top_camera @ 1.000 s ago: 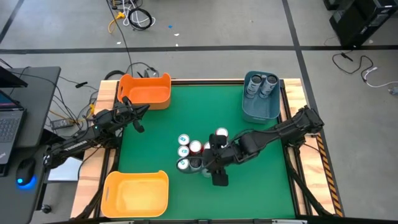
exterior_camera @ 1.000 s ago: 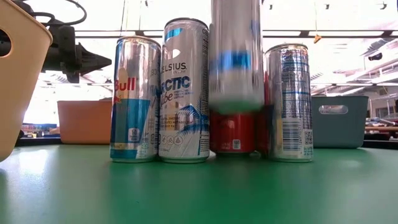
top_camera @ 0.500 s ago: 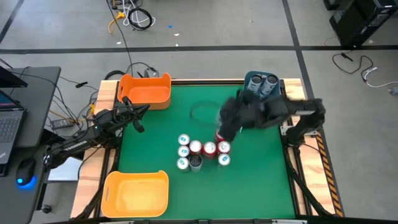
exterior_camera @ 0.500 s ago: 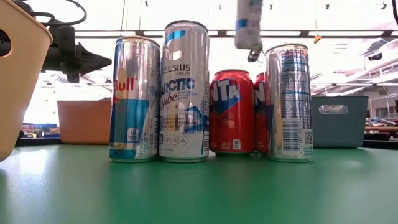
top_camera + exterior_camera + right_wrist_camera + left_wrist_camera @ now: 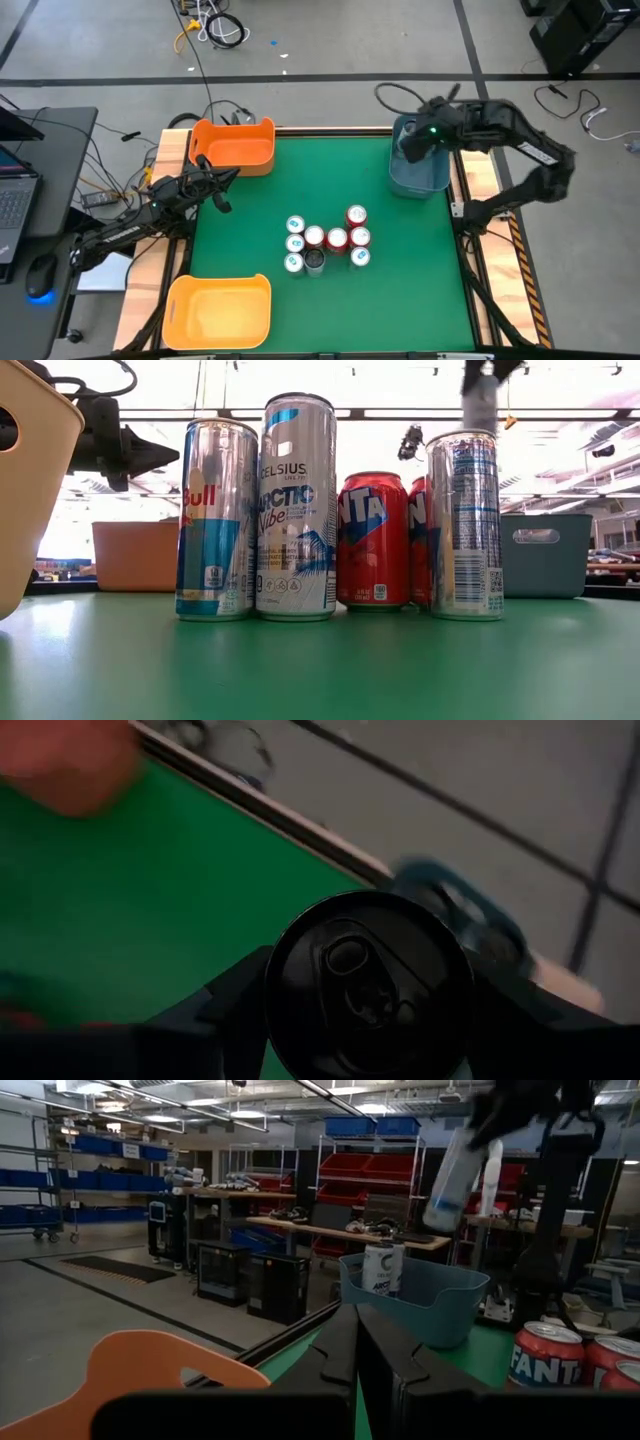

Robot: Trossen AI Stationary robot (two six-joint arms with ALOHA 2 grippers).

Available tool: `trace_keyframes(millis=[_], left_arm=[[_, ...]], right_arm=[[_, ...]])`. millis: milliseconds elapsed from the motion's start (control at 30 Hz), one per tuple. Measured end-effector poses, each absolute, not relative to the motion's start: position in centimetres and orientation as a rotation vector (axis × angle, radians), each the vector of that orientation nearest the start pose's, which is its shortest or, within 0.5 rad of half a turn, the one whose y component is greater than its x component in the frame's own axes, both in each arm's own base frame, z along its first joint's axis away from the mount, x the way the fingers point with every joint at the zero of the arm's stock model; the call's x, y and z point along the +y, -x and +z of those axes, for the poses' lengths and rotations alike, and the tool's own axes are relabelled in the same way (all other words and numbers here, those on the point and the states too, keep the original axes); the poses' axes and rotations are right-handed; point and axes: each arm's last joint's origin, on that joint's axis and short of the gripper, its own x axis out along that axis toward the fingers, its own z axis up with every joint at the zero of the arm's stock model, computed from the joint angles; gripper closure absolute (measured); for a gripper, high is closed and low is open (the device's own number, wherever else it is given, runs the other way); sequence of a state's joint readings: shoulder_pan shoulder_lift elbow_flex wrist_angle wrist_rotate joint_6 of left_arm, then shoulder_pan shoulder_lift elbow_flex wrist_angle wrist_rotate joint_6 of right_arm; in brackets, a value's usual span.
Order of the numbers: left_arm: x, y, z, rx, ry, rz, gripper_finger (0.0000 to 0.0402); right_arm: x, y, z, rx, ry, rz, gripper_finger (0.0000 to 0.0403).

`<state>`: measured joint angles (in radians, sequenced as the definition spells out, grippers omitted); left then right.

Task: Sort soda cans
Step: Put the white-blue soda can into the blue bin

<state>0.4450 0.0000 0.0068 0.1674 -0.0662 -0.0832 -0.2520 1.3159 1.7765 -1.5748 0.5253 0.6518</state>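
Several soda cans (image 5: 325, 242) stand upright in a cluster at mid-table; the low view shows a Red Bull can (image 5: 217, 520), a Celsius can (image 5: 296, 510), red Fanta cans (image 5: 373, 540) and a silver can (image 5: 465, 525). My right gripper (image 5: 412, 140) hangs over the blue bin (image 5: 418, 172) at the far right, shut on a slim white-and-blue soda can (image 5: 455, 1172). Two other cans stand inside that bin. My left gripper (image 5: 224, 196) waits shut at the table's left, near the orange bin (image 5: 235, 147). My right gripper pinches the slim can between its two fingers (image 5: 235, 995), one on each side of the can's wall just below its top (image 5: 368, 982). The can is lifted clear and hangs tilted below the gripper, above the blue bin, its lower end (image 5: 438, 1215) toward the table's middle.
A yellow bin (image 5: 218, 310) sits at the near left corner. Bare green mat lies between the can cluster and the bins. A laptop and cables lie beyond the table's left edge.
My right gripper has lifted the slim can out of the cluster, carried it up and toward the table's far right corner, and now holds it over the blue bin. The gripper has rolled and tipped on the way, so the can is tilted. The other cans stayed put.
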Motion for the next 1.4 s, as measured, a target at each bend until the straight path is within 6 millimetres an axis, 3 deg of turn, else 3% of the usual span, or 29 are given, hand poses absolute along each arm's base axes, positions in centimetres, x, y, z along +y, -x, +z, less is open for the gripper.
trace_keyframes(millis=[167,367,733,933,1200,1400], left_arm=[[4.3,-8.6,18.2,-0.192,0.048,0.503,0.0391],[4.3,-8.6,18.2,-0.193,0.048,0.503,0.0391],[4.3,-8.6,18.2,-0.193,0.048,0.503,0.0391],[4.3,-8.6,18.2,-0.193,0.048,0.503,0.0391],[4.3,-8.6,18.2,-0.193,0.048,0.503,0.0391],[4.3,-8.6,18.2,-0.193,0.048,0.503,0.0391]], right_arm=[[-5.5,-13.9,40.7,0.869,-0.500,-1.098,0.0158],[-5.3,-11.3,36.7,0.866,-0.575,-1.191,0.0158],[-8.8,-11.4,31.5,0.843,-0.553,-1.347,0.0158],[-10.7,-11.6,28.6,0.814,-0.599,-1.344,0.0158],[-12.0,-11.2,25.0,0.812,-0.659,-1.368,0.0158],[-12.5,-10.9,23.9,0.782,-0.661,-1.390,0.0158]])
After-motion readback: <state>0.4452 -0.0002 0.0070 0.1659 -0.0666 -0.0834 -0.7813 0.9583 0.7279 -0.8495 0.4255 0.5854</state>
